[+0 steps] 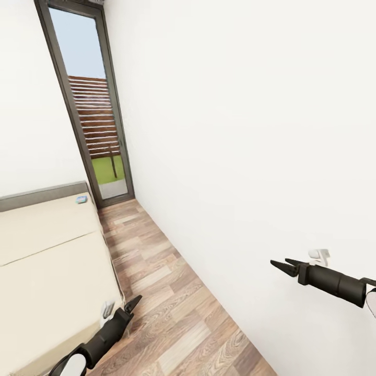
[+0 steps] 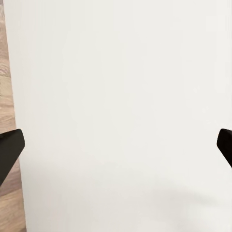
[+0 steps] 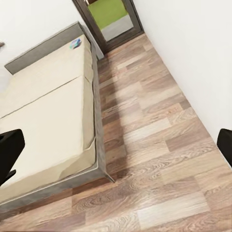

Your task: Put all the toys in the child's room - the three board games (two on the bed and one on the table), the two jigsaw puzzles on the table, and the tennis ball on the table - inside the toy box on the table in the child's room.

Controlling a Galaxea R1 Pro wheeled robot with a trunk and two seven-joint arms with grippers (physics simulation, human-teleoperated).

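The robot's black left gripper (image 1: 134, 301) hung at the lower left of the head view, its two pointed fingers parted and nothing between them, just beside the foot corner of the low bed (image 1: 47, 261) with its beige mattress and dark grey frame. The arm behind it ran down and out of the lower left corner, sloping toward the wood-plank floor (image 1: 172, 313).

At the right edge, the black right gripper (image 1: 282, 265) reached level toward the frame's middle, fingers likewise spread and empty, its forearm held nearly horizontal before the plain white wall (image 1: 250, 130).

On the mattress near the low grey headboard, at middle left, lay a small flat blue-and-white object (image 1: 81, 199), probably one of the board games, well apart from both grippers; it was too small to identify firmly. If a thin game box, it would likely prove light and stiff, best pinched across one long edge where it overhangs or lifts from the soft mattress.

A tall dark-framed window (image 1: 91, 104) stood at upper left.
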